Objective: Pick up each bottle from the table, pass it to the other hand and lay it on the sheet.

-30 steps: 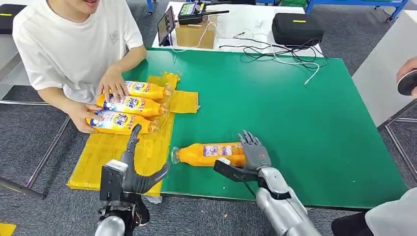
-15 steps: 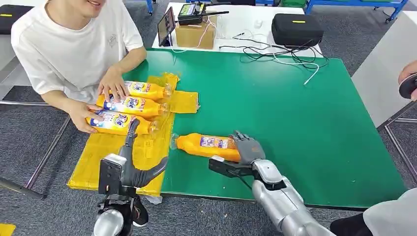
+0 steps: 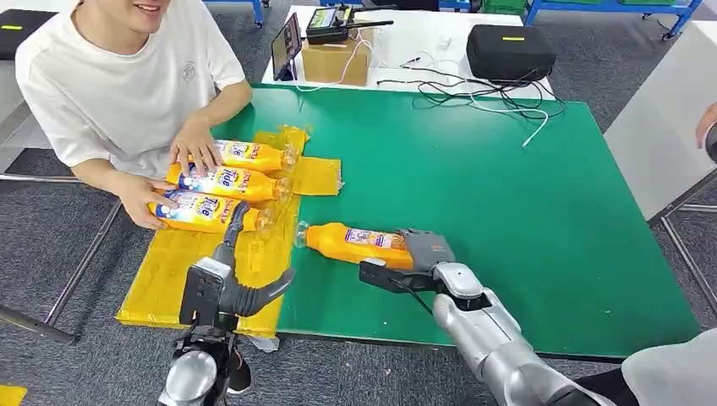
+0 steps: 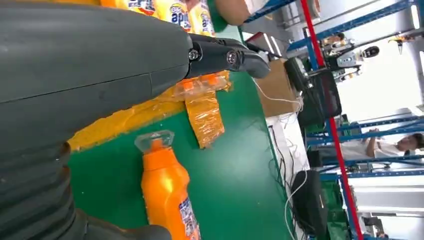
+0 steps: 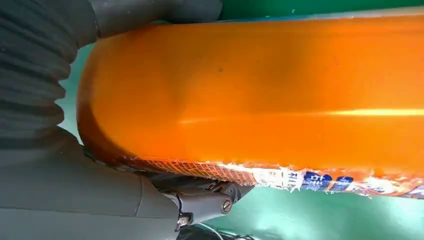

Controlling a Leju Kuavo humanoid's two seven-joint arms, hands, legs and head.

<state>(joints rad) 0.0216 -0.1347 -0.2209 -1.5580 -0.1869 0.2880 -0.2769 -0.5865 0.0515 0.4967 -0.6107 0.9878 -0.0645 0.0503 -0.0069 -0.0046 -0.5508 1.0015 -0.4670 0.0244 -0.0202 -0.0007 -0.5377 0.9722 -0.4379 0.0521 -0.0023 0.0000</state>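
An orange bottle [image 3: 351, 244] lies sideways over the green table [image 3: 507, 203], its clear cap pointing toward the yellow sheet [image 3: 199, 262]. My right hand [image 3: 423, 254] grips its base end; the right wrist view has the orange bottle [image 5: 260, 95] pressed against that hand [image 5: 75, 190]. My left hand [image 3: 232, 288] hovers with fingers apart over the sheet's near edge, a short way from the cap; its wrist view looks at the bottle [image 4: 167, 192]. Three more orange bottles [image 3: 224, 182] lie side by side on the sheet's far part under a person's hands [image 3: 193, 145].
A person in a white shirt [image 3: 118, 85] sits at the table's far left corner. Behind the green table stand a cardboard box [image 3: 336, 59], a black case [image 3: 510, 49] and loose cables [image 3: 473, 93]. Another person's hand [image 3: 706, 127] is at the right edge.
My right hand has closed on the bottle and shifted it a little further from me. My left hand has edged right and forward toward the cap.
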